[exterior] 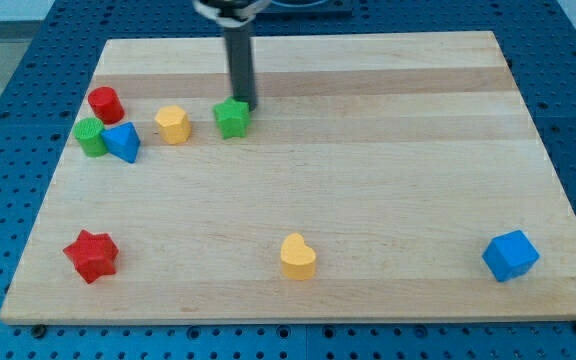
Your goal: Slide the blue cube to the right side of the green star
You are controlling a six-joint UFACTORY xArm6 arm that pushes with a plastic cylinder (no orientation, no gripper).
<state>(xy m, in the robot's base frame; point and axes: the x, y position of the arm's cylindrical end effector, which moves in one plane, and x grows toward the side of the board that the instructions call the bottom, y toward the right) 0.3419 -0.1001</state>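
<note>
The blue cube [510, 255] lies near the view's bottom right corner of the wooden board. The green star [232, 117] lies in the upper middle-left of the board. My tip [245, 105] is at the star's upper right edge, touching or almost touching it. The blue cube is far from both, to the view's lower right.
A yellow block [172, 124] lies left of the star. A red cylinder [105, 104], a green cylinder [91, 137] and a blue triangular block [122, 141] cluster at the left. A red star [91, 255] is at the bottom left, a yellow heart [297, 257] at the bottom middle.
</note>
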